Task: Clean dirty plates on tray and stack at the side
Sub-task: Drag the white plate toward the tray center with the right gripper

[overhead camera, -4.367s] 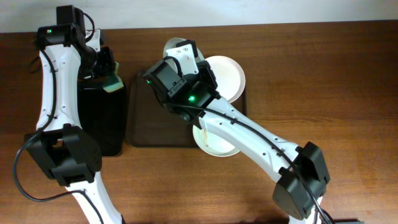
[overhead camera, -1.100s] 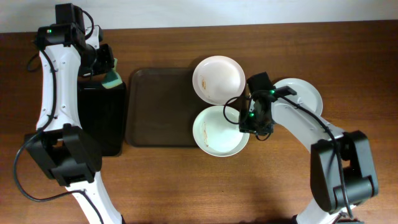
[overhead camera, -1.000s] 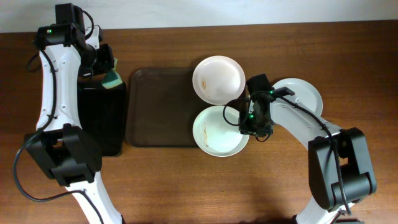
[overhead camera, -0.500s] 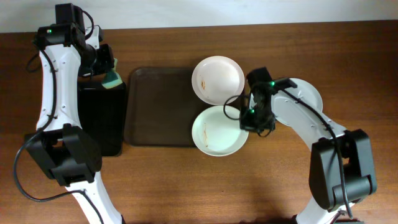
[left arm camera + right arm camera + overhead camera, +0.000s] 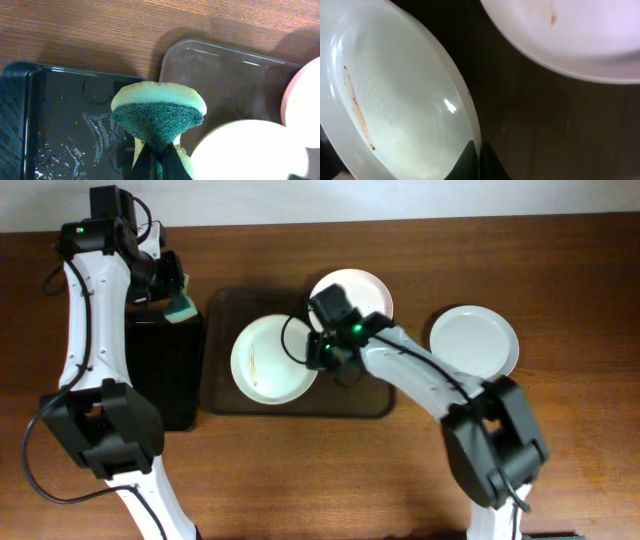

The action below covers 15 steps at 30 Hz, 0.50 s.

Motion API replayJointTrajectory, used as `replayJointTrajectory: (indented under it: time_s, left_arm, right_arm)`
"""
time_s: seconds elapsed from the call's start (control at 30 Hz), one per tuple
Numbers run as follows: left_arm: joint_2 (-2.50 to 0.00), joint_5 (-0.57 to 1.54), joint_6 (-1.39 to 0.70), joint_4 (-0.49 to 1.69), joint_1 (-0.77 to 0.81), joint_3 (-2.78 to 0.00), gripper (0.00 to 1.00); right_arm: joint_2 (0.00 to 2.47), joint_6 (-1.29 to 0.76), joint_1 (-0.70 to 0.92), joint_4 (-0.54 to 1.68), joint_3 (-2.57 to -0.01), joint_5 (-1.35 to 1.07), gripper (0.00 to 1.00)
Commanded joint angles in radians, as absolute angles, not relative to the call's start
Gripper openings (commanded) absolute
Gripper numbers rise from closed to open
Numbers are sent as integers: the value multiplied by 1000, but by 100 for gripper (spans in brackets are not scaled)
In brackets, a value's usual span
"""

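Smeared plate (image 5: 268, 360) hangs just over the brown tray's (image 5: 225, 395) left half, its right rim pinched by the right gripper (image 5: 322, 352). Just behind the gripper, a second plate (image 5: 365, 300) sits at the tray's far right corner. Far left, the left gripper (image 5: 172, 295) squeezes a green sponge (image 5: 182, 307) above the black tray (image 5: 165, 380).

Bright, even light fills the overhead view, leaving soft shadows on the desk (image 5: 560, 260). The left wrist view is sharp on the sponge (image 5: 157, 112). The right wrist view is dim and blurred (one glare spot on the smeared plate (image 5: 395, 115)).
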<state>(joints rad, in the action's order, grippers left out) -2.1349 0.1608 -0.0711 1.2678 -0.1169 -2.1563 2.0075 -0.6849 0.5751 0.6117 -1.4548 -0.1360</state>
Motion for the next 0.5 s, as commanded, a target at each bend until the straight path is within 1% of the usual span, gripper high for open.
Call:
replayJointTrajectory:
  time_s: [0.0, 0.2, 0.23, 0.27, 0.3, 0.33, 0.4, 0.43, 0.47]
  left_arm:
    - [-2126, 161, -52, 1269, -78, -2175, 1]
    - [-2126, 161, -53, 1268, -6, -2145, 1]
    - [-2126, 161, -54, 1268, 8, -2114, 1]
    - [-2126, 161, -56, 1264, 17, -2087, 1]
    - [-2126, 161, -56, 1254, 24, -2062, 1]
    - [-2126, 162, -56, 1240, 34, -2035, 1]
    - [-2126, 161, -56, 1234, 46, -2022, 1]
    - [-2126, 162, -56, 1230, 51, -2017, 1]
    - [-2126, 162, -56, 1229, 56, -2016, 1]
  right_arm:
    - [2058, -800, 591, 603, -1465, -123, 4]
    - [2088, -828, 591, 598, -1464, -131, 4]
    - [2088, -828, 591, 598, -1464, -132, 10]
    - [2088, -816, 588, 597, -1465, -144, 35]
    - [2088, -812, 585, 595, -1465, -156, 42]
    - [2088, -760, 575, 577, -1465, -192, 48]
    - [2088, -729, 545, 561, -1465, -249, 48]
    - [2089, -729, 532, 561, -1464, -257, 45]
    - [2090, -729, 517, 561, -1464, -260, 39]
